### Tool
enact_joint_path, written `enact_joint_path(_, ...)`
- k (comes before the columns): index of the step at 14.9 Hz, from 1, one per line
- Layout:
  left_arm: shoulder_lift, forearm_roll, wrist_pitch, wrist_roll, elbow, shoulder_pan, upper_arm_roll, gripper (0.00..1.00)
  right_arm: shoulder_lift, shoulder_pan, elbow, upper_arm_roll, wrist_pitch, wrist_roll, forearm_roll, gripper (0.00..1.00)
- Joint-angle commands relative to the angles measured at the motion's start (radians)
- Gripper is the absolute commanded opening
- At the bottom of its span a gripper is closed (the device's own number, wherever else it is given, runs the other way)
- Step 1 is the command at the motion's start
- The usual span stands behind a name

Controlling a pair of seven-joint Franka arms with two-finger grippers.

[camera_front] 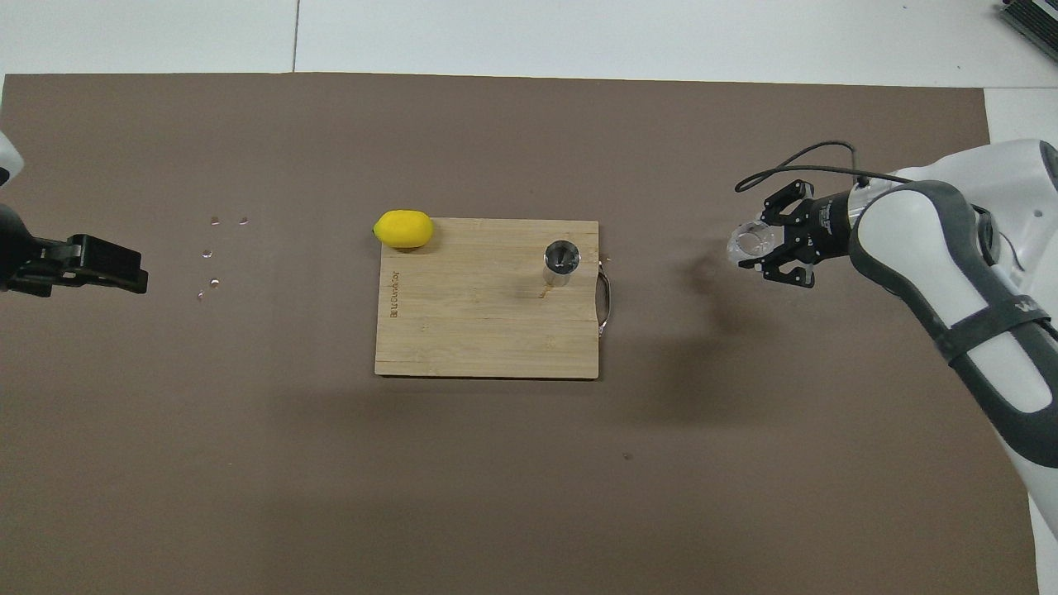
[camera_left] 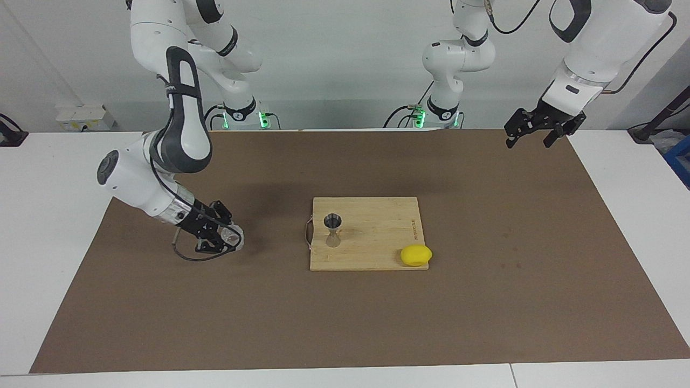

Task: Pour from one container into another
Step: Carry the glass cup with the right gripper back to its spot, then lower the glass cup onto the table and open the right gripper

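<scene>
The clear glass cup is held in the right gripper over the brown mat, toward the right arm's end of the table and well apart from the cutting board. In the overhead view its round mouth shows as a near-full circle. In the facing view it appears tilted, its mouth turned away from the gripper's wrist and toward the board; whether it touches the mat cannot be told.

The steel jigger stands upright on the board, long axis vertical, dark round mouth up, narrow waist visible in the facing view. It sits close to the board's edge that carries the metal handle, the edge toward the right arm.

A yellow lemon lies at the board's corner farther from the robots and toward the left arm's end, overhanging the edge, its long axis running along the table's length. Nothing stands on the mat between cup and jigger. A few small glinting spots mark the mat toward the left arm's end.

The right gripper's fingers are pinched on the cup's sides, the cup projecting past the fingertips. The left gripper waits in the air over the mat's edge at the left arm's end, its fingers spread and holding nothing.
</scene>
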Motion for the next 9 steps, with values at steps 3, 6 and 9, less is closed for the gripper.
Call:
enact_joint_path(3, -0.032, 0.016, 0.007, 0.001, -0.036, 0.000, 0.002, 1.00, 0.003, -0.143, -0.089, 0.014, -0.001, -0.270, 0.071, 0.00)
enact_joint_path(6, -0.032, 0.016, 0.007, 0.001, -0.036, 0.000, 0.002, 1.00, 0.020, -0.163, -0.105, 0.014, -0.007, -0.373, 0.084, 0.00)
enact_joint_path(9, -0.032, 0.016, 0.007, 0.001, -0.036, 0.000, 0.002, 1.00, 0.010, -0.149, -0.124, 0.010, 0.015, -0.380, 0.078, 1.00)
